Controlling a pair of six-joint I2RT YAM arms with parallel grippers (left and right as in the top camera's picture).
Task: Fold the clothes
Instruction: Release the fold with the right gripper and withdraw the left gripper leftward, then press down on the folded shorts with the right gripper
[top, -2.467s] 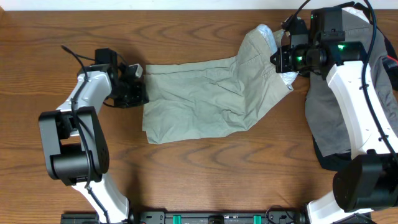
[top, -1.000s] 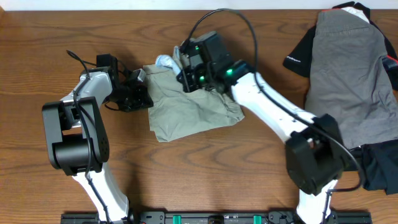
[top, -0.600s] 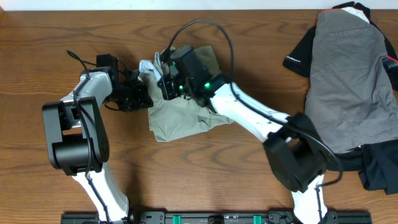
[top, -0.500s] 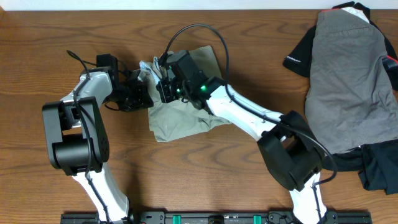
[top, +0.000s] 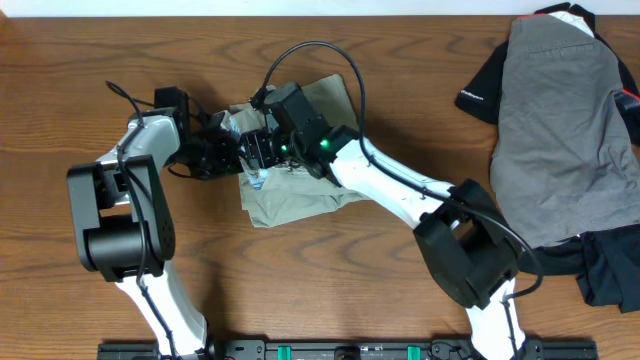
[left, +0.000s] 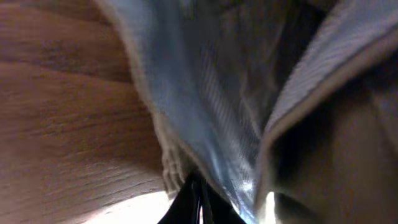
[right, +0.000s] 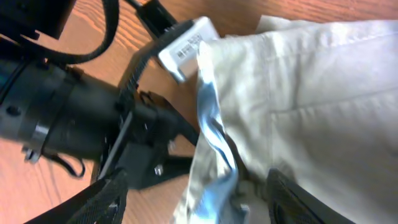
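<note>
My left hand (left: 198, 202) is pinching an edge of the shorts (top: 300, 190), which lie bunched on the bench (top: 400, 60) (wrinkled, doubled over). My right hand (right: 196, 193) hangs spread just beside it, over the same edge.

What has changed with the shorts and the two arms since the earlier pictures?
The right fingers carried the right end of the khaki shorts leftward, folding them in half, then opened. The left fingers stayed shut on the other end. The grey garment did not move.
</note>
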